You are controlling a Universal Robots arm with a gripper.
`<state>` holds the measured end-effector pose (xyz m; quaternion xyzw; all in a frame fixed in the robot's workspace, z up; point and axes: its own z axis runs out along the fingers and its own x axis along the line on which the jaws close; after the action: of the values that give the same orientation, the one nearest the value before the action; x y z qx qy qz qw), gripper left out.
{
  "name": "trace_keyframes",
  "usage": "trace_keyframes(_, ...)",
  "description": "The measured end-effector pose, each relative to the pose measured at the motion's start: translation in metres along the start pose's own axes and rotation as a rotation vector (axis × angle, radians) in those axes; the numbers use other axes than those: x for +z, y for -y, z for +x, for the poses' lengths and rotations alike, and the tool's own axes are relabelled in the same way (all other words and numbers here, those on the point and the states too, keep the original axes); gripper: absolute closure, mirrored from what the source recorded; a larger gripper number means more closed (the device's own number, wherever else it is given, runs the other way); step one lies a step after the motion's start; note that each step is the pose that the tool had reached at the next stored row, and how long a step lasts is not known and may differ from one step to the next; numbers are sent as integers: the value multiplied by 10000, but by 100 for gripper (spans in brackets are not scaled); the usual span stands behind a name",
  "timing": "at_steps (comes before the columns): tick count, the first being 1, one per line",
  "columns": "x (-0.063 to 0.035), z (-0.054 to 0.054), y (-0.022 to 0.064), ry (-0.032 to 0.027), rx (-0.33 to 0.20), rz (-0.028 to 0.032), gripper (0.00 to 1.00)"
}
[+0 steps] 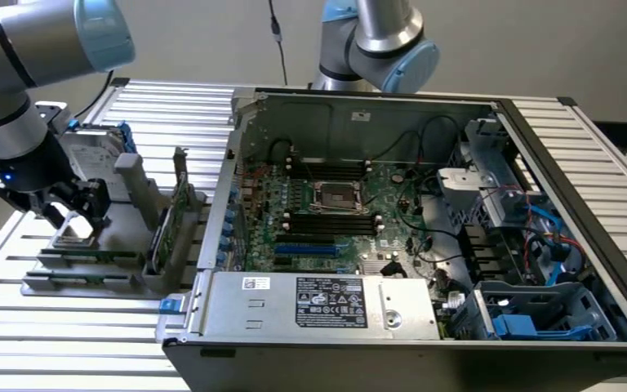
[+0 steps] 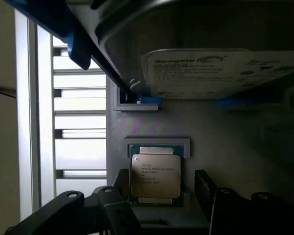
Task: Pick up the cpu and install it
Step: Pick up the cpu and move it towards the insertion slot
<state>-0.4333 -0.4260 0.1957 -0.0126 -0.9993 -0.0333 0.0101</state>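
Currently pick step; install not begun. Hand (image 1: 72, 214) low over parts tray (image 1: 74, 282) on desk (image 1: 30, 327), exterior view's left. Fingers (image 2: 120, 182) apart, straddling cpu (image 2: 156, 175), not clamped. Cpu flat in tray recess, near hard drive (image 2: 220, 68). Judgement: grasp calls for square closure on opposite chip edges; socket (image 1: 335, 194) well apart.
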Motion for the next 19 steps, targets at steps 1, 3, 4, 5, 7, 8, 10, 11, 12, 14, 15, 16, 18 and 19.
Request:
trace_keyframes(1,5,2,1,1,1,-2,35)
trace_keyframes(3,14,7,2,-1,5,-4,35)
trace_keyframes(4,20,10,2,-1,8,-5,35)
trace_keyframes(5,27,12,3,0,11,-5,35)
trace_keyframes(7,49,13,4,0,12,-6,35)
trace_keyframes(8,60,13,5,0,13,-7,35)
trace_keyframes(10,79,14,6,-1,15,-8,35)
trace_keyframes(11,81,15,6,-3,17,-12,35)
trace_keyframes(12,81,15,6,-4,19,-16,35)
trace_keyframes(14,84,15,5,-1,22,-29,35)
trace_keyframes(15,85,14,6,0,21,-34,35)
trace_keyframes(16,86,14,6,-1,21,-38,35)
trace_keyframes(18,86,14,6,-2,23,-47,35)
trace_keyframes(19,86,14,7,-2,23,-53,35)
